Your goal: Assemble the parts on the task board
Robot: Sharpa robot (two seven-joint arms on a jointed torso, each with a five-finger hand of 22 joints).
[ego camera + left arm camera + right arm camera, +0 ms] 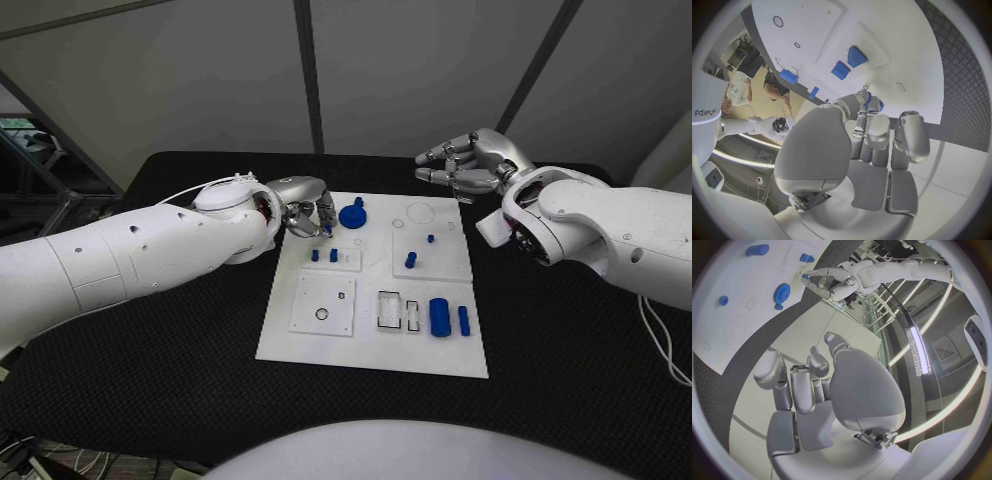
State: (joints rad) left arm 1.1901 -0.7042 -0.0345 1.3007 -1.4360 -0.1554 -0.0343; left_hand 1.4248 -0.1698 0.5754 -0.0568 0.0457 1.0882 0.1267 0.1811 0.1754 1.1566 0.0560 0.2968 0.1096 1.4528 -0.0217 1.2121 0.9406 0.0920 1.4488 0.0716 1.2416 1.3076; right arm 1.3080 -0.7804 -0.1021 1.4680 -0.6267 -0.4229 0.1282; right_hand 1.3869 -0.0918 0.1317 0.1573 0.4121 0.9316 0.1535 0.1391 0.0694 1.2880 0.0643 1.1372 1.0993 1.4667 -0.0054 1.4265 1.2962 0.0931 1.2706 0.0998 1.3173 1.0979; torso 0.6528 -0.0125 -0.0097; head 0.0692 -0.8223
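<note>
The white task board [372,352] lies in the middle of the black table. My left hand [306,215] hovers over the board's far left section, just left of a blue gear [353,213] seated there. In the left wrist view a small blue part [879,105] shows at the fingertips [876,121], pinched between thumb and finger. My right hand [464,160] hangs above the table past the board's far right corner, fingers apart and holding nothing. The right wrist view also shows the gear [781,292] and my left hand [832,280].
Two short blue pegs [323,255] stand left of centre and two more [410,260] in the right section. A thick blue cylinder [440,317] and a slim one [464,319] lie at the near right, beside rectangular slots [389,310].
</note>
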